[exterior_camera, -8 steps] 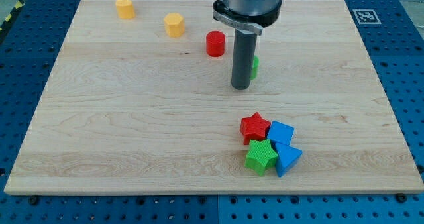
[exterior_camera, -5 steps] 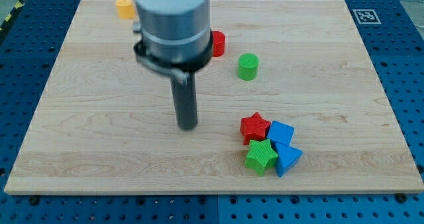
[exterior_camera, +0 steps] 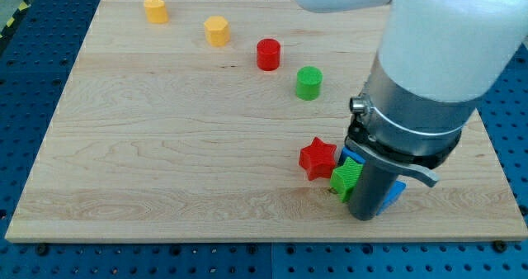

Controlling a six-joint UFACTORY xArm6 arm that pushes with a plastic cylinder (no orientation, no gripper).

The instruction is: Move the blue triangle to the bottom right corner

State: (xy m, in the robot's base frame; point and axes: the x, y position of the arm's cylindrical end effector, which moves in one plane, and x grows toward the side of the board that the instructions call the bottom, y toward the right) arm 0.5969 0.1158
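A pale wooden board (exterior_camera: pixel 165 147) lies on a blue perforated table (exterior_camera: pixel 25 81). Near the view's top left stands an orange block (exterior_camera: pixel 155 8) of rounded shape, and to its right, a little lower, a yellow block (exterior_camera: pixel 217 30) that looks hexagonal. Further right sits a red cylinder (exterior_camera: pixel 267 54), then a green cylinder (exterior_camera: pixel 308 82) lower again, so the four form a line slanting down toward the view's right.

Below the green cylinder, toward the view's bottom, a red star (exterior_camera: pixel 318 158) rests on the wood. Just beside it on its right a green block (exterior_camera: pixel 346 179) shows only partly, its shape unclear behind the rod. My tip (exterior_camera: pixel 364 216) is planted on the board at the right of that green block, touching or almost touching it. There is no gripper here, only the dark rod under the large white and grey arm (exterior_camera: pixel 429 73), so there are no jaws to open or close.

Blue slivers (exterior_camera: pixel 397 191) peek out on both sides of the rod; whether these belong to the blue triangle cannot be told, as the rod hides most of them.
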